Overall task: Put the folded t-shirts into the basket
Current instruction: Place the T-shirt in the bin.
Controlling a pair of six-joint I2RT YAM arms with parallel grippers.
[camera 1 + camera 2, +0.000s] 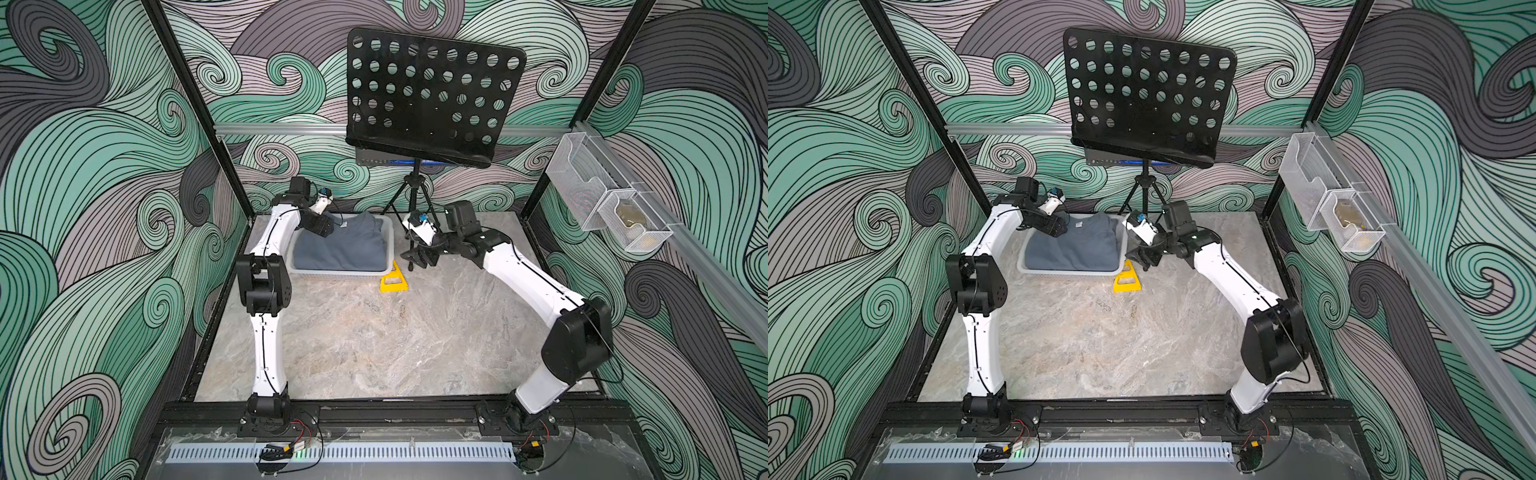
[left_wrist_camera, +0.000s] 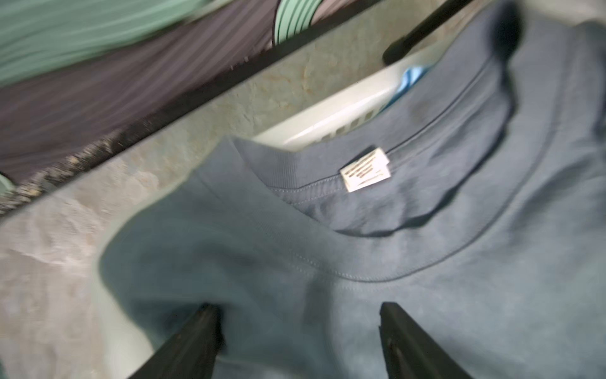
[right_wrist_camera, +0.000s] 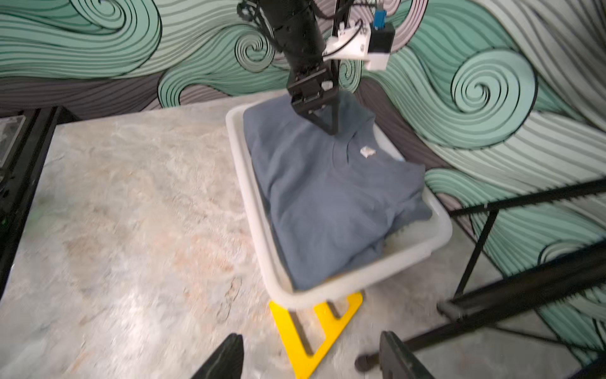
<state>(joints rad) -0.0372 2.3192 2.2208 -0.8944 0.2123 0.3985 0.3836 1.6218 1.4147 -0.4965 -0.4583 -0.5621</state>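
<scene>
Before the left pincer [image 2: 298,306] the shirt [image 2: 426,262] fills the basket [image 3: 328,292]. Before the right pincer [image 3: 311,336] lie a yellow frame [image 3: 285,328] and a stand leg [image 3: 492,308]; beside it, open table [image 3: 131,213].

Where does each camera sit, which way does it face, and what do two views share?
Top views: high behind the arm bases, looking down at table and basket; left arm, right arm show.
Left wrist: over the basket, facing the grey t-shirt; open left gripper shows.
Right wrist: beside the basket, facing it; open right gripper shows.
Shared: t-shirt in basket.
</scene>
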